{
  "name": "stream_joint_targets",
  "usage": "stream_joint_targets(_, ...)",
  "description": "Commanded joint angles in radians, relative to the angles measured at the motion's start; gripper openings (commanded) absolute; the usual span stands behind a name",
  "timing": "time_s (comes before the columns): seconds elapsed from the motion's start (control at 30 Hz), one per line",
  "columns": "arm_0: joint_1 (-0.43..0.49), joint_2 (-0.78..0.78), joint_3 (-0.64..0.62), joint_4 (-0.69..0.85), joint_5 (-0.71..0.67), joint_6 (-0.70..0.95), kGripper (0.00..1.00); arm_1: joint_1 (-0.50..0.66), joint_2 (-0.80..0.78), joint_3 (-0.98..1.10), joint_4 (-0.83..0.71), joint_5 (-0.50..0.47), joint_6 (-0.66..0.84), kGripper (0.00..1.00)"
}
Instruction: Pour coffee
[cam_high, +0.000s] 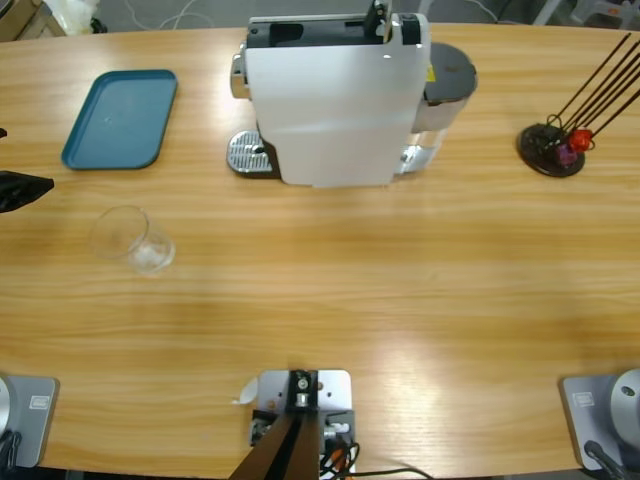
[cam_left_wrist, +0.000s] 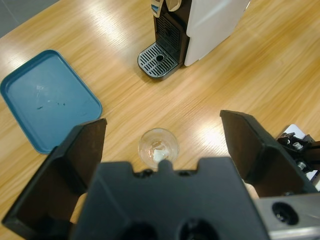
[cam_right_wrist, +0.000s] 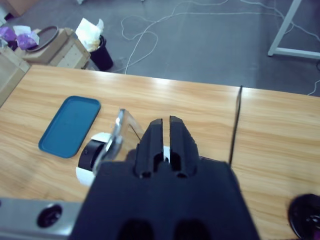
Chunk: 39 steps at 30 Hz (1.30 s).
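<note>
Looking down, we saw a clear glass (cam_high: 132, 238) standing on the wooden counter (cam_high: 400, 280), below the blue tray (cam_high: 120, 118) and well apart from the white coffee machine (cam_high: 335, 95). The glass looked empty; we saw no coffee in it. Our left end effector (cam_left_wrist: 160, 150) hung above the glass with its jaws wide open and held nothing. Our right end effector (cam_right_wrist: 165, 142) was above the counter, its jaws pressed shut on nothing. A dark stand with sticks (cam_high: 552, 148) stood at the far side.

A blue tray (cam_high: 120, 118) lies left of the table (cam_high: 400, 290); a dark stick holder (cam_high: 551, 150) stands right.
</note>
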Motion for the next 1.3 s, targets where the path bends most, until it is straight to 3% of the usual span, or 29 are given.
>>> stream_joint_targets(0.03,0.007,0.015,0.020,-0.008,-0.008,-0.011,0.977,0.036,0.084,-0.066,0.008,0.052,0.054,0.000)
stream_joint_targets(0.23,0.007,0.006,0.032,-0.008,-0.007,-0.011,0.977,0.091,0.135,-0.184,0.082,0.059,0.076,0.000)
stream_joint_targets(0.73,0.007,-0.017,0.062,-0.007,-0.003,-0.013,0.977,0.171,0.244,-0.210,0.138,0.072,0.144,0.000)
stream_joint_targets(0.93,0.007,-0.023,0.064,-0.007,-0.003,-0.013,0.977,0.171,0.286,-0.193,0.107,0.073,0.125,0.000)
stream_joint_targets(1.17,0.011,-0.029,0.064,-0.006,-0.003,-0.013,0.977,0.171,0.316,-0.059,-0.068,0.139,0.145,0.000)
stream_joint_targets(1.3,0.015,-0.030,0.064,-0.006,-0.003,-0.013,0.977,0.171,0.339,-0.022,-0.091,0.151,0.157,0.000)
